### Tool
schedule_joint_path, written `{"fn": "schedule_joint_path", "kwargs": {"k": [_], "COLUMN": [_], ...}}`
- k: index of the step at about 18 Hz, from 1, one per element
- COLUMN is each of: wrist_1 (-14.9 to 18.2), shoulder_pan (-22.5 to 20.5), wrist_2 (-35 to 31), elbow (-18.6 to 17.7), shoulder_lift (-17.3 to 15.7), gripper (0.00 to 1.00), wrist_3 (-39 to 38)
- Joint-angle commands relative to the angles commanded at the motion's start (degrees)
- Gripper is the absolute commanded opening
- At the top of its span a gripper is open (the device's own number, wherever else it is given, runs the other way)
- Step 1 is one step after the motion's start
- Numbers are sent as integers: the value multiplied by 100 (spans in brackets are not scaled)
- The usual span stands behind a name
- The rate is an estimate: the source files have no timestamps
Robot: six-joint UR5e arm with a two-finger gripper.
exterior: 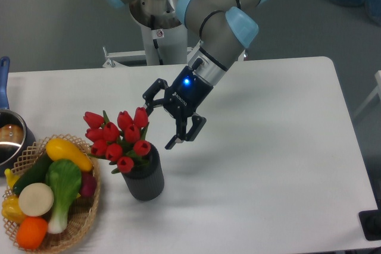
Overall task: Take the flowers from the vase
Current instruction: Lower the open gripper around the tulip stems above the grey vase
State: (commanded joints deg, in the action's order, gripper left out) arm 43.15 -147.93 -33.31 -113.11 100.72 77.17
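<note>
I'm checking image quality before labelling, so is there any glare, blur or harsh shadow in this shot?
Fixed camera: soft, even light; faint shadow on the table under the gripper; flowers sharp; bright glint on the metal pot; the gripper's blue light blooms slightly.

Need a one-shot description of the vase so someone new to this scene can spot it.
On the white table, look at the left front part, just right of the wicker basket of toy vegetables. The vase is the short, dark grey, ribbed cylinder there, holding the flowers, red tulips. Unlike the shiny metal pot at the left edge, it is matte and handleless.
</note>
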Motion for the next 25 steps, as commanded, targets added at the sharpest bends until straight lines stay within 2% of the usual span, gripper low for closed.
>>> {"fn": "schedule_joint_path", "kwargs": {"k": [25], "wrist_1": [-44], "shoulder_pan": [440], "wrist_2": [-9], "elbow": [35], "shoulder_lift": [264], "gripper": [100], "wrist_3": [-44]}}
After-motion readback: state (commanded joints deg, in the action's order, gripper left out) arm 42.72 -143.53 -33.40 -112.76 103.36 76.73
